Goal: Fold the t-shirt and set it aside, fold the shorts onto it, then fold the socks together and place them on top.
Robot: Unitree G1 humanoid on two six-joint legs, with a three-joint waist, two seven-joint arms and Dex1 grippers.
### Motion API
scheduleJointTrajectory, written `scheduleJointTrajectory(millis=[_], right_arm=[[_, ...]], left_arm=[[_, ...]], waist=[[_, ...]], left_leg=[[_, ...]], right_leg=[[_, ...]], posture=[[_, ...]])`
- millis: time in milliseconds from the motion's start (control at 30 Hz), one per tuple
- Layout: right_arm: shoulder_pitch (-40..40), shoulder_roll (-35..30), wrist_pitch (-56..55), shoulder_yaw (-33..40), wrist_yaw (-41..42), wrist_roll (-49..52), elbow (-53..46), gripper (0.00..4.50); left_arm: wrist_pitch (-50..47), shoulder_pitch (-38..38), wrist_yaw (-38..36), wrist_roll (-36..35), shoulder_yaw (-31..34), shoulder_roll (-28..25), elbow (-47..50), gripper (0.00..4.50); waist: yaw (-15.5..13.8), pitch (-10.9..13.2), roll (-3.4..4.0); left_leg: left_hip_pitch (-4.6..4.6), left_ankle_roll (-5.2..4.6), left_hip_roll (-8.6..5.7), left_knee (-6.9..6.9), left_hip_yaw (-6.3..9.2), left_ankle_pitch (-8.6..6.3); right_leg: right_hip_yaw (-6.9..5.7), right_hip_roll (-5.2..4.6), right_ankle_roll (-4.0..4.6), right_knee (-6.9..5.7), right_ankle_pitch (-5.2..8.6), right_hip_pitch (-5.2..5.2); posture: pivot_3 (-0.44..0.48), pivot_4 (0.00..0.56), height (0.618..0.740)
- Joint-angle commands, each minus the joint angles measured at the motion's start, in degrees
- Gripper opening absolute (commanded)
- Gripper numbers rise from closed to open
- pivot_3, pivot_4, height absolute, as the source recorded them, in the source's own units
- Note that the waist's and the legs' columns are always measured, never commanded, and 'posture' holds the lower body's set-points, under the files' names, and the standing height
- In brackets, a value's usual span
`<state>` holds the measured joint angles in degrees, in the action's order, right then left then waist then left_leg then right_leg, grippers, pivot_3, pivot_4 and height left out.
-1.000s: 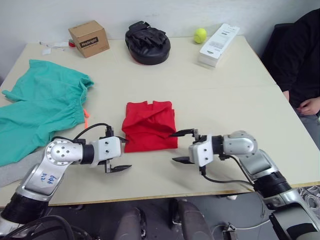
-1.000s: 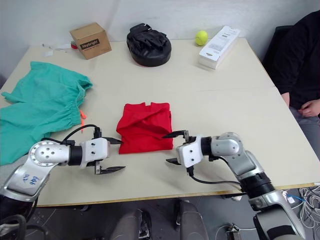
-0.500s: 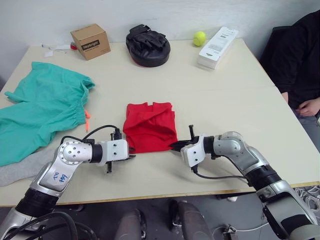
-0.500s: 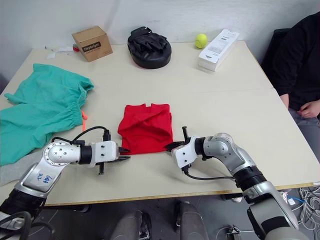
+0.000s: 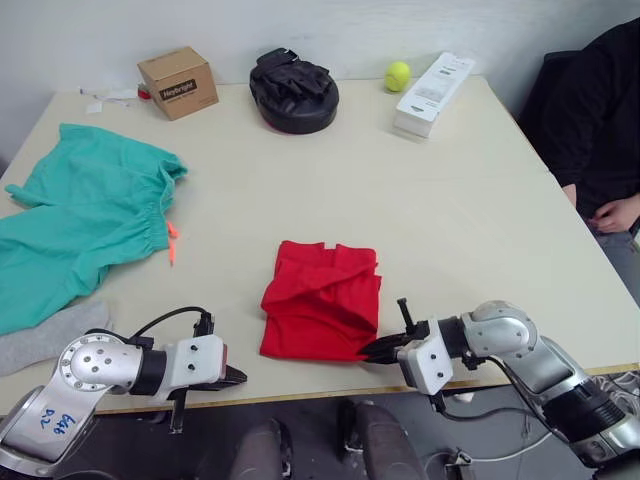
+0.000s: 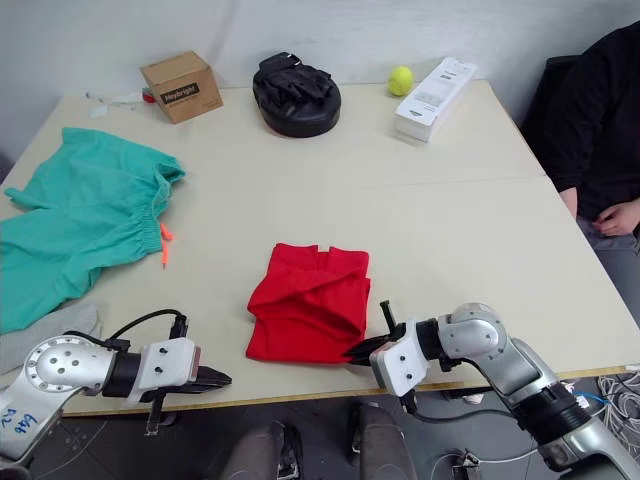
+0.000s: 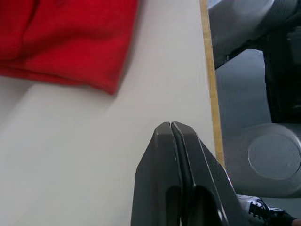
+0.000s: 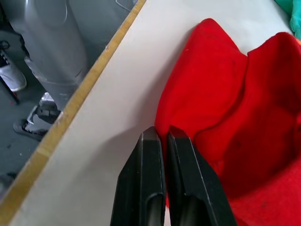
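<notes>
- T-shirt (image 5: 322, 312), folded into a red bundle, is lying near the table's (image 5: 450, 190) front edge, between the two grippers.
- Right gripper (image 8: 160, 136) is pinching the tee's near right corner, fingers pressed nearly together on the cloth.
- Left gripper (image 7: 171, 126) is sitting at the front edge, fingers pressed together on nothing, apart from the tee.
- Shorts (image 5: 80, 225) are lying spread at the far left, orange drawstring showing.
- Grey sock (image 5: 45, 335) is lying just below the shorts.

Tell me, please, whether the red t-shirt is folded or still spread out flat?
Folded. The t-shirt lies as a compact, layered bundle near the table's front edge, with no sleeves spread out.
</notes>
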<state>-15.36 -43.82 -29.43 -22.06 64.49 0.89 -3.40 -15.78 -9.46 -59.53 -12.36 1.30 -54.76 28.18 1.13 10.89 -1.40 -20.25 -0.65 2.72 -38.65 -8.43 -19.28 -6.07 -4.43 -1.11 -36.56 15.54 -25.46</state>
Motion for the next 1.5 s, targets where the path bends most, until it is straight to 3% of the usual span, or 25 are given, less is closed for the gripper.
scheduleJointTrajectory(millis=[33, 367, 500, 700, 800, 1133, 1200, 1333, 1500], right_arm=[[-0.44, 0.23, -0.02, 1.98, -1.46, -0.06, -1.76, 0.0], [-2.35, 0.05, -0.28, 2.11, -1.64, -0.13, 1.18, 0.0], [-2.37, 0.21, 0.67, 2.05, -1.61, 0.06, 0.95, 0.0], [-2.92, 0.73, 1.58, 1.91, -1.95, -0.51, 1.09, 0.0], [-3.13, 0.87, 2.24, 1.87, -1.98, -0.67, 0.69, 0.0], [-3.49, -0.01, 1.89, 2.89, -1.9, -0.77, 1.53, 0.0], [-3.63, 0.18, 0.55, 2.97, -1.7, -0.15, 1.59, 0.0], [-4.11, -0.48, -2.72, 2.66, 1.02, 3.42, -0.48, 0.0], [-3.42, -0.53, -6.99, 1.54, 1.72, 1.1, 1.53, 0.0]], left_arm=[[-1.05, 3.74, 1.8, -0.94, 0.73, 1.36, 0.72, 0.63], [5.11, 11.38, -1.25, 2.17, -5.25, 2.81, -4.89, 3.95], [8.67, 14.22, -2.54, 5.5, -9.82, 3.51, -9.98, 3.95], [12.94, 21.66, -0.85, 9.73, -14.58, 9.41, -18.38, 3.95], [15.3, 23.4, -1.29, 10.65, -15.63, 10.84, -21.32, 3.36], [17.59, 23.2, -4.13, 10.24, -15.74, 8.42, -23.36, 0.17], [16.75, 21.45, -5.5, 8.46, -14.97, 7.02, -20.97, 0.04], [13.13, 10.75, -9.08, 1.82, -9.62, -0.3, -9.61, 0.04], [10.5, 8.2, -4.11, 3.32, -9.68, 0.59, -6.83, 0.04]], waist=[[-0.38, 0.0, 0.0], [-1.02, 0.0, 0.0], [-1.03, 0.0, 0.0], [-1.9, -0.04, 0.08], [-2.3, -0.05, 0.09], [-2.33, -0.06, 0.11], [-2.03, -0.06, 0.11], [-0.02, -0.05, 0.09], [-0.04, -0.02, 0.14]], left_leg=[[-0.01, -0.01, 0.0, -0.01, 0.0, 0.0], [-0.01, 0.27, 0.01, -0.01, -0.03, 0.11], [-0.02, 0.26, 0.01, -0.01, -0.03, 0.1], [-0.04, 0.16, -0.03, -0.21, -0.03, 0.1], [-0.04, 0.07, -0.04, -0.31, -0.05, 0.06], [-0.03, -0.17, -0.01, -0.34, -0.04, -0.06], [-0.03, -0.17, 0.0, -0.34, -0.04, -0.07], [-0.02, 0.19, 0.15, -0.21, -0.09, 0.01], [-0.02, 0.29, 0.13, -0.17, 0.0, 0.04]], right_leg=[[0.0, 0.0, 0.0, 0.0, 0.0, 0.0], [-0.03, 0.03, 0.01, 0.01, 0.0, -0.01], [-0.03, 0.04, 0.01, 0.01, 0.0, -0.01], [-0.03, 0.01, -0.1, 0.0, -0.07, 0.05], [0.0, -0.01, -0.15, 0.0, -0.13, 0.08], [-0.01, 0.01, -0.13, -0.03, -0.15, 0.09], [-0.01, 0.01, -0.13, -0.03, -0.15, 0.09], [0.02, 0.15, 0.01, -0.03, -0.05, 0.02], [-0.05, 0.15, 0.01, -0.02, 0.07, 0.02]], posture=[[0.0, 0.15, 0.74], [0.0, 0.15, 0.74], [0.0, 0.15, 0.74], [0.0, 0.15, 0.74], [0.0, 0.15, 0.74], [0.0, 0.15, 0.74], [0.0, 0.15, 0.74], [0.0, 0.15, 0.74], [0.0, 0.15, 0.74]])
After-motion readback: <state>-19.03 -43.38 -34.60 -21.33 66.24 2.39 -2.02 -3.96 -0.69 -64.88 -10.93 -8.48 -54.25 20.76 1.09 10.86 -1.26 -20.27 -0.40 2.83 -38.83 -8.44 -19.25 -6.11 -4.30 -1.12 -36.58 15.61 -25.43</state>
